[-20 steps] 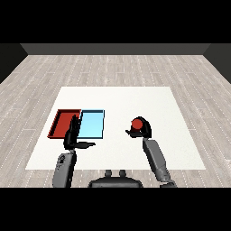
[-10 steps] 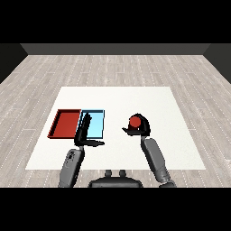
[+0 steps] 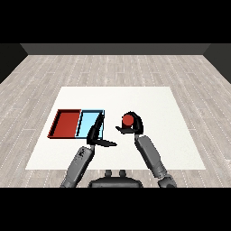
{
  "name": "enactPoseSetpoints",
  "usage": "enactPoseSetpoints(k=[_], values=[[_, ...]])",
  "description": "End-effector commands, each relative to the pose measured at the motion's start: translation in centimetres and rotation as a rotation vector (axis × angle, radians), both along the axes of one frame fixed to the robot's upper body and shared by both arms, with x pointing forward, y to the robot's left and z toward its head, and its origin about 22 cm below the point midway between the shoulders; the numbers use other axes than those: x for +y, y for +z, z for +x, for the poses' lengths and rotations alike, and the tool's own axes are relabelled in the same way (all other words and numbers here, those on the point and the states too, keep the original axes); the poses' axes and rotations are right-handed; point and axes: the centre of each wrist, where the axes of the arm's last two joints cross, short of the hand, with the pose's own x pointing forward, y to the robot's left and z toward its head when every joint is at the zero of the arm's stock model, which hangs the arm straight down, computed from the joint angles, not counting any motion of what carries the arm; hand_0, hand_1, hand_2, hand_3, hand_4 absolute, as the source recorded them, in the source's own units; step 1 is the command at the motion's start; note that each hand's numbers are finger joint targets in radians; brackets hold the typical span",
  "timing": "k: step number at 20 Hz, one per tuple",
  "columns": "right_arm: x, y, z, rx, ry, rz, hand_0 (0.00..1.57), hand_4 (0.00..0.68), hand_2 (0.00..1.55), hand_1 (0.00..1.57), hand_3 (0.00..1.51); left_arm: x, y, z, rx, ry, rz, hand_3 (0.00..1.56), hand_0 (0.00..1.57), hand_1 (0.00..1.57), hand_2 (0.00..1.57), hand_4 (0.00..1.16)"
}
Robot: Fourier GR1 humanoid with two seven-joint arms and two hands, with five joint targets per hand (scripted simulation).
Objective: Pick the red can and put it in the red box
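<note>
I am working over the white table (image 3: 149,97), where the red tray (image 3: 67,123) and the light blue tray (image 3: 90,124) are lying side by side near its left edge, the red one outermost. The red can (image 3: 128,120) is sitting in my right hand (image 3: 133,126), fingers curling round it, upright with its long axis vertical and its top facing up, around the middle of the table and just right of the blue tray. That is the relation the next move is turning on: the red tray is lying to the can's left, beyond the blue tray, so I am judging that the carry must cross the blue one entirely. My left hand (image 3: 98,137) is hovering open, fingers straight, at the blue tray's near right corner, holding nothing.

Compared with a second ago, my right hand and the can are sitting further left, and my left hand is lying further right, nearer the can.
</note>
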Motion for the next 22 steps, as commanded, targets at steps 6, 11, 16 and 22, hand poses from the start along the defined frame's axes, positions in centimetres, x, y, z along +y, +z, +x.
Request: enactPoseSetpoints(k=[6, 11, 16, 22], values=[[2.3, 1.7, -1.1, -0.042, 0.079, 0.016, 1.38, 0.625, 1.41, 1.38, 1.40, -3.5, 0.6, 0.2, 0.011, -0.061, 0.013, 0.00, 0.00, 0.00, 0.00, 0.00], [3.1, 0.6, -0.9, -0.059, 0.083, 0.015, 1.40, 0.618, 1.42, 1.40, 1.40, -2.4, -0.1, 2.7, 0.018, -0.041, 0.027, 0.00, 0.00, 0.00, 0.00, 0.00], [5.3, 2.6, 0.4, -0.042, 0.135, 0.023, 1.42, 0.629, 1.43, 1.42, 1.40, -3.4, -1.9, 2.3, 0.051, -0.035, 0.066, 0.00, 0.00, 0.00, 0.00, 0.00], [6.2, 3.3, -2.4, -0.086, 0.139, 0.028, 1.45, 0.615, 1.43, 1.45, 1.39, -6.3, -0.3, 1.4, 0.052, -0.046, 0.065, 0.00, 0.00, 0.00, 0.00, 0.00]])
